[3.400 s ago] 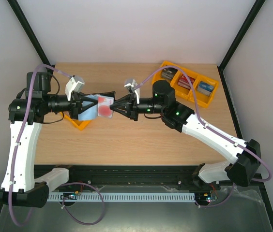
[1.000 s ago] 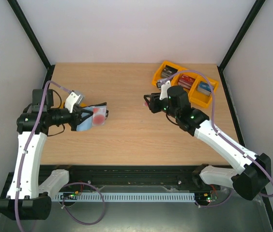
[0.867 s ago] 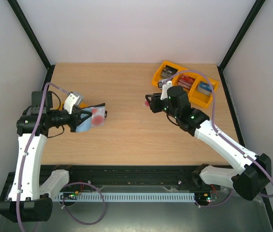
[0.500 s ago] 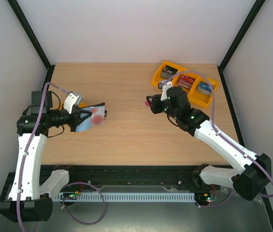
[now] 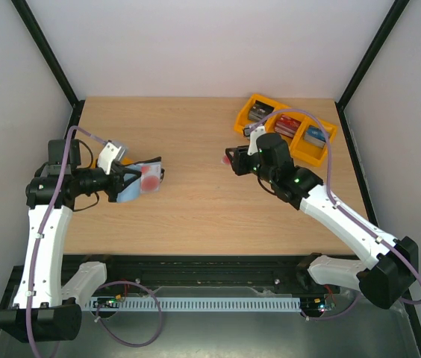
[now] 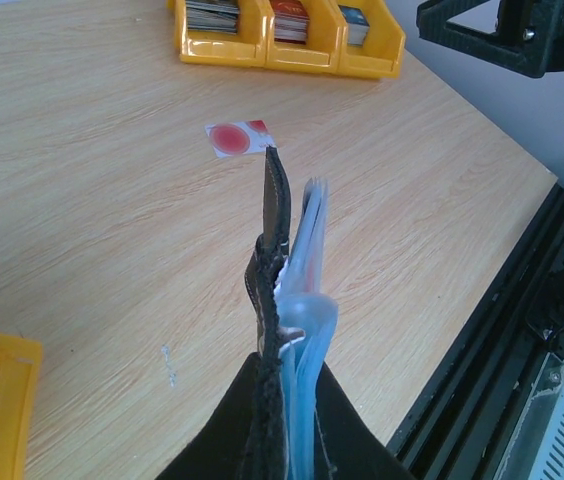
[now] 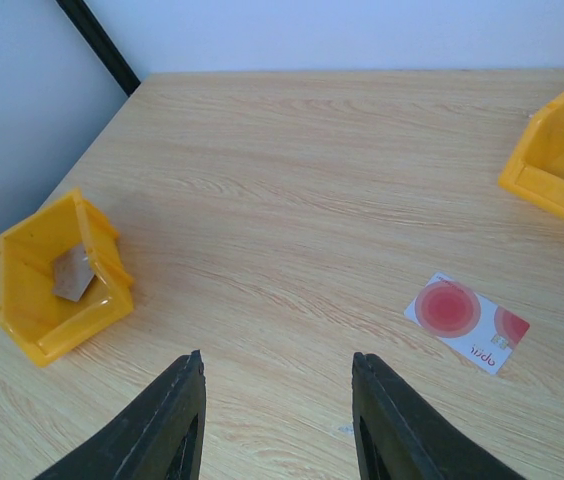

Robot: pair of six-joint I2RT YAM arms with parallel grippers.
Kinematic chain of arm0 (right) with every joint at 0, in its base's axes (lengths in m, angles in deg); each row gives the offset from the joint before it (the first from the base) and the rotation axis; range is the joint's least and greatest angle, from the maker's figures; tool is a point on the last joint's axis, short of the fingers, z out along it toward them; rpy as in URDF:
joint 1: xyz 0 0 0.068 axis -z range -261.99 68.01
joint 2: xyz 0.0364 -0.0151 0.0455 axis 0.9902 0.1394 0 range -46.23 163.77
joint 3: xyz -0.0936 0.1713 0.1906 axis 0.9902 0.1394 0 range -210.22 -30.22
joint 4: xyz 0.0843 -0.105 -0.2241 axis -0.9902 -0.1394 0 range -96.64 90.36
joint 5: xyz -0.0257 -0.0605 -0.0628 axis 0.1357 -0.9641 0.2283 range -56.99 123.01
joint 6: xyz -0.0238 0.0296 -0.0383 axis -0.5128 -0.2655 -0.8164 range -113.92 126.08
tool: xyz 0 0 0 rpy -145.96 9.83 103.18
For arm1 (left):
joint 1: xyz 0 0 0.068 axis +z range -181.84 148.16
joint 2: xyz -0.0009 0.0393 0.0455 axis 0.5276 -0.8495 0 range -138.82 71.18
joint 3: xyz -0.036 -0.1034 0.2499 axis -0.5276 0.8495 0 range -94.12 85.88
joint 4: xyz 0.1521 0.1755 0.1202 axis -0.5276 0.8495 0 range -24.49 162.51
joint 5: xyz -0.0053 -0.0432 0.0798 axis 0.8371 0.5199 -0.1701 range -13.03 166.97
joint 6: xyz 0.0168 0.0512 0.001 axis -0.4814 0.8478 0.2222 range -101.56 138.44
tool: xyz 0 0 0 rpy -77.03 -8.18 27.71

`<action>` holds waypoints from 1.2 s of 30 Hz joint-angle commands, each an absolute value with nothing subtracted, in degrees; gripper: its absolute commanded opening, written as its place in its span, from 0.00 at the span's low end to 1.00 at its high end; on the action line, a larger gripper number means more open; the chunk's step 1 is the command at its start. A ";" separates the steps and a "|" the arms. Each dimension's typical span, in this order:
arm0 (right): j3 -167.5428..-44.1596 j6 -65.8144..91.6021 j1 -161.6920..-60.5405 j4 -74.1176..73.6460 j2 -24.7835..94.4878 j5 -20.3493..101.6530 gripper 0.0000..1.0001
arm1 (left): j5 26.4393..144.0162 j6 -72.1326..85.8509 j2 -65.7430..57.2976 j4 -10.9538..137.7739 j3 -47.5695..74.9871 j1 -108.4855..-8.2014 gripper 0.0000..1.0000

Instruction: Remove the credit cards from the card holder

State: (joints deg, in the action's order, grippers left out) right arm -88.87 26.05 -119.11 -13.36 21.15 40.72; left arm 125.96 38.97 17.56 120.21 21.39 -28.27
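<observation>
On table (image 7: 292,180), dropped one credit card (image 7: 467,322) well apart from card holder (image 6: 274,250); held right gripper (image 7: 274,362) spread; kept left gripper (image 6: 287,430) clamped on it, second card (image 5: 149,179) seemingly inside.

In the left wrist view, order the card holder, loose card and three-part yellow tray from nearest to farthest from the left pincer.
1. Card holder: clamped in the left pincer.
2. Loose card: flat on the table, ahead.
3. Three-part tray: far side, beyond the card.

Matt wood-grain table (image 7: 262,150); glossy yellow plastic tray (image 6: 307,57); card holder (image 6: 274,230) black, leathery, with clear bluish plastic.
</observation>
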 commanded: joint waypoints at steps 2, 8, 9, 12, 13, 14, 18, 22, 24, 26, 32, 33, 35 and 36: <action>-90.18 25.95 -118.99 -14.17 21.07 40.96 0.40 | 127.06 38.83 17.97 119.15 22.20 -27.98 0.02; -90.45 25.81 -118.99 -14.79 21.00 40.39 0.40 | 127.29 38.92 17.93 119.32 22.01 -27.98 0.02; -90.88 25.66 -118.99 -15.17 21.17 40.54 0.40 | 127.51 38.92 17.79 119.29 22.00 -27.98 0.02; -91.91 25.10 -118.99 -16.24 21.54 40.58 0.40 | 127.66 38.88 17.46 119.22 21.45 -27.98 0.02; -91.77 25.07 -118.99 -16.06 21.35 40.45 0.40 | 127.74 38.91 17.41 119.30 21.31 -27.98 0.02; -91.39 25.06 -119.01 -15.74 21.16 40.40 0.40 | 127.76 38.91 17.33 119.28 21.22 -27.98 0.02; -90.89 25.23 -118.97 -15.48 20.69 40.40 0.40 | 127.63 38.70 17.15 119.12 21.28 -27.89 0.02; -91.18 25.13 -118.99 -15.78 20.50 40.65 0.40 | 128.20 38.48 16.43 118.89 20.76 -27.89 0.02; -90.93 25.06 -118.96 -15.67 20.21 40.39 0.40 | 128.12 38.48 16.20 118.95 20.39 -27.89 0.02; -90.64 25.27 -118.95 -15.38 19.96 40.34 0.41 | 128.17 38.55 16.06 119.01 20.23 -27.89 0.02; -90.80 25.37 -118.90 -15.46 20.21 40.87 0.41 | 128.62 38.57 14.94 118.43 20.66 -27.89 0.02; -90.71 25.41 -118.90 -15.34 20.13 41.02 0.41 | 128.75 38.58 14.63 118.33 20.66 -27.89 0.02; -90.32 25.46 -118.95 -14.87 19.89 41.89 0.41 | 128.94 38.57 13.56 118.19 20.35 -28.02 0.02; -90.11 25.50 -118.91 -14.42 19.80 42.38 0.41 | 128.95 38.57 12.99 118.08 19.94 -28.12 0.02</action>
State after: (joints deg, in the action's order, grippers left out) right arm -89.74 25.63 -119.11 -14.69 21.28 41.17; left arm 126.99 38.73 14.65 119.58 21.74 -28.27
